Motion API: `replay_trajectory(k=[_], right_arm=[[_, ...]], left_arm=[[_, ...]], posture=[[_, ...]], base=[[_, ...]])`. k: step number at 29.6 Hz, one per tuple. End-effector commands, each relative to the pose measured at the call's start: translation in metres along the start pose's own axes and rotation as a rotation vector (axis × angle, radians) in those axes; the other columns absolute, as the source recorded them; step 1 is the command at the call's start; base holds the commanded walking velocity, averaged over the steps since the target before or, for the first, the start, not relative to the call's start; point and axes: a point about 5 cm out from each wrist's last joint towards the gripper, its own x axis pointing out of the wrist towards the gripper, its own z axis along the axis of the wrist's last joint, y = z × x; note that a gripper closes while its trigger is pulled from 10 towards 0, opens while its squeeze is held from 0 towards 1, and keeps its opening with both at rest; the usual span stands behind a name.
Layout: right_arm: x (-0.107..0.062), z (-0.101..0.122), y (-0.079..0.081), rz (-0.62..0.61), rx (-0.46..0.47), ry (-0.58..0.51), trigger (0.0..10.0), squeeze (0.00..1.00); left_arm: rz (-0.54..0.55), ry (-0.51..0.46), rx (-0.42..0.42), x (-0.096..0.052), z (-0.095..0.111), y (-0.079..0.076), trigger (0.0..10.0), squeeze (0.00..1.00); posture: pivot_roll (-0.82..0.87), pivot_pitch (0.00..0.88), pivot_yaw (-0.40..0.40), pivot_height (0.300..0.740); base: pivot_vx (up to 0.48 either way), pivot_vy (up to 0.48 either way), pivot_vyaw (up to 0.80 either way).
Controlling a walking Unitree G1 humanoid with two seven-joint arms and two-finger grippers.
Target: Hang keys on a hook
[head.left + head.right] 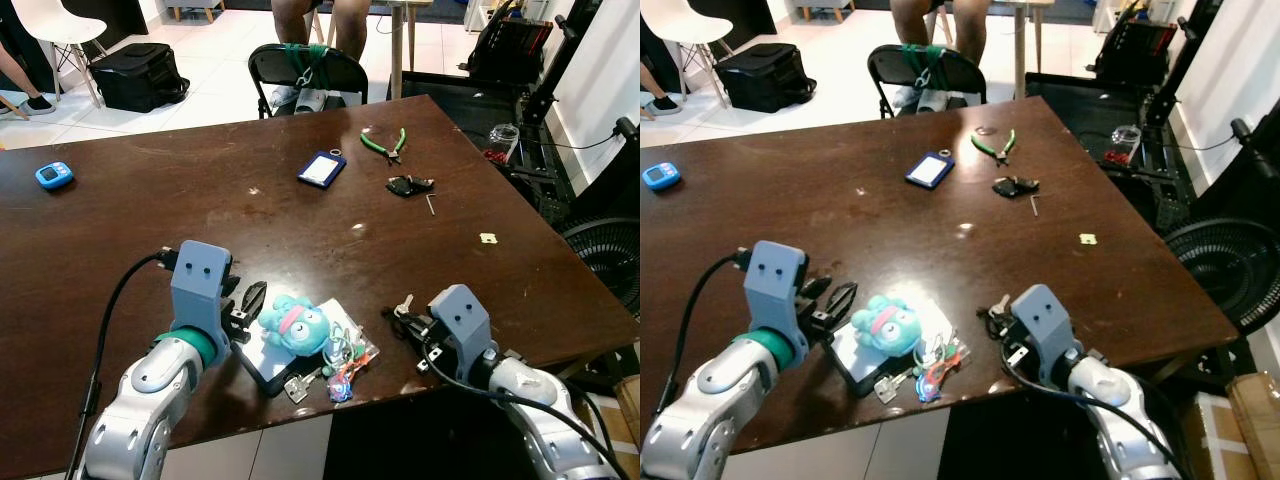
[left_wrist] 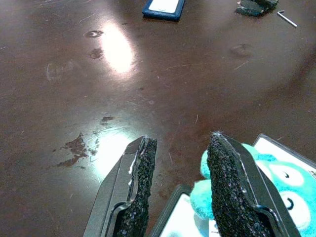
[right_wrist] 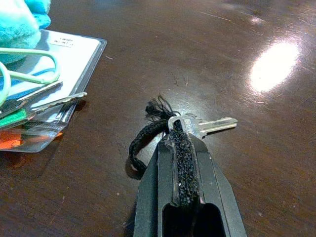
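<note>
A silver key (image 3: pixel 213 125) on a black cord loop (image 3: pixel 143 140) lies low over the dark wooden table (image 1: pixel 200 210). My right gripper (image 3: pixel 180 129) is shut on the key's head near the front edge, also seen at gripper (image 1: pixel 404 314). To its left lies a bundle: a teal plush charm (image 1: pixel 295 325), a clear card holder (image 3: pixel 59 54), loose keys and green rings (image 1: pixel 340 375). My left gripper (image 2: pixel 180 143) stands open just left of the plush, not touching it. A black key fob (image 1: pixel 408 185) lies far right.
A blue card holder (image 1: pixel 321 168), green pliers (image 1: pixel 385 143) and a small hex key (image 1: pixel 431 204) lie on the far half. A blue gadget (image 1: pixel 54 175) sits far left. Behind the table are a folding chair (image 1: pixel 305 70), a person's legs, a black bag (image 1: pixel 140 75); a fan (image 1: pixel 610 260) stands right.
</note>
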Motion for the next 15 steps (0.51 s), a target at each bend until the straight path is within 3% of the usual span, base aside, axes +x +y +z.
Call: replay_trajectory(k=[1, 3, 4, 5, 6, 8, 10, 15], right_arm=[[-0.002, -0.012, 0.001, -0.027, 0.067, 0.036, 0.0, 0.00], [-0.002, -0.012, 0.001, -0.027, 0.067, 0.036, 0.0, 0.00], [-0.002, 0.007, -0.007, -0.078, 0.120, -0.071, 0.0, 0.00], [-0.002, 0.007, -0.007, -0.078, 0.120, -0.071, 0.0, 0.00], [-0.003, 0.036, -0.017, -0.126, 0.185, -0.215, 0.0, 0.00], [-0.003, 0.036, -0.017, -0.126, 0.185, -0.215, 0.0, 0.00], [-0.010, 0.077, -0.026, -0.157, 0.247, -0.405, 0.0, 0.00], [-0.011, 0.089, -0.027, -0.159, 0.241, -0.447, 0.0, 0.00]], left_arm=[[0.008, 0.023, -0.004, -0.002, -0.004, 0.003, 10.0, 0.00], [0.008, 0.023, -0.004, -0.002, -0.004, 0.003, 10.0, 0.00], [0.008, 0.024, -0.005, -0.002, -0.004, 0.003, 10.0, 0.00], [0.008, 0.024, -0.005, -0.002, -0.004, 0.003, 10.0, 0.00], [0.008, 0.025, -0.004, -0.002, -0.004, 0.003, 10.0, 0.00], [0.008, 0.025, -0.004, -0.002, -0.004, 0.003, 10.0, 0.00], [0.007, 0.026, -0.004, -0.002, -0.004, 0.003, 10.0, 0.00], [0.007, 0.026, -0.004, -0.002, -0.004, 0.004, 10.0, 0.00]], posture=[[-0.11, 0.074, 0.137, 0.740], [-0.11, 0.074, 0.137, 0.740], [-0.11, 0.077, 0.138, 0.740], [-0.11, 0.077, 0.138, 0.740], [-0.11, 0.080, 0.140, 0.740], [-0.11, 0.080, 0.140, 0.740], [-0.11, 0.082, 0.142, 0.740], [-0.11, 0.083, 0.141, 0.740]], base=[[0.000, 0.000, 0.00], [0.000, 0.000, 0.00], [0.000, 0.000, 0.00], [0.000, 0.000, 0.00], [0.000, 0.000, 0.00], [0.000, 0.000, 0.00], [0.000, 0.000, 0.00], [0.000, 0.000, 0.00]])
